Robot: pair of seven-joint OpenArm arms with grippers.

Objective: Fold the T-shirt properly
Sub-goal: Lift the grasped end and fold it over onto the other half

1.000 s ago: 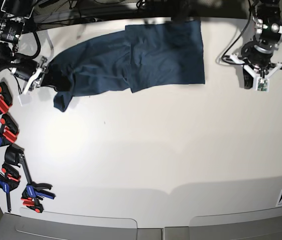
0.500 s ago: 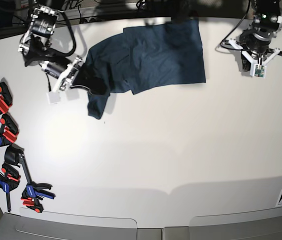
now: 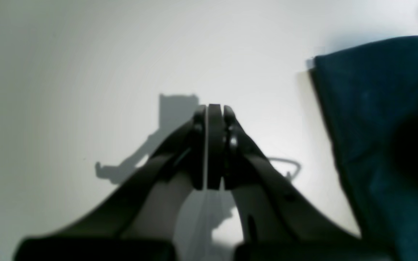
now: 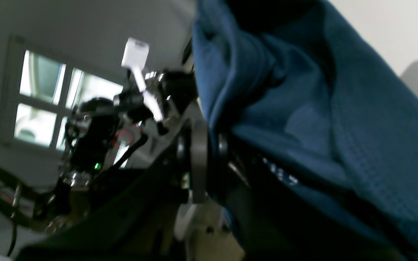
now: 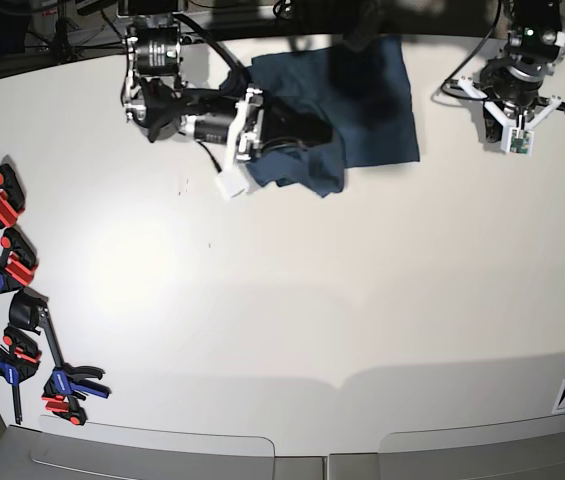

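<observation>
The T-shirt (image 5: 362, 100), dark navy, lies at the far edge of the white table (image 5: 312, 300), right of centre, with its left part lifted and doubled over toward the right. Folded portion bunches at roughly the middle of the garment, and a rounded lobe of cloth hangs at its near-left edge. Right part of shirt lies flat, its right edge straight.

Right gripper (image 5: 254, 125) reaches in from the far left, arm lying across the table, jaws clamped on the T-shirt fabric. In the right wrist view (image 4: 203, 163) the navy cloth (image 4: 303, 108) drapes over and between the closed fingers, knit weave visible, with a bit of white print on the fabric near the jaws. A small white block juts from the gripper body on the near side in the base view.

Left gripper (image 5: 515, 135) sits at the far right, just beside the T-shirt's right edge but apart from it, holding nothing. Left wrist view (image 3: 209, 145): fingers pressed together, bare table underneath, shirt edge (image 3: 376, 127) off to the right of frame.

Blue, red and black spring clamps (image 5: 7, 260) lie in a row along the left table edge, well apart from the shirt.
</observation>
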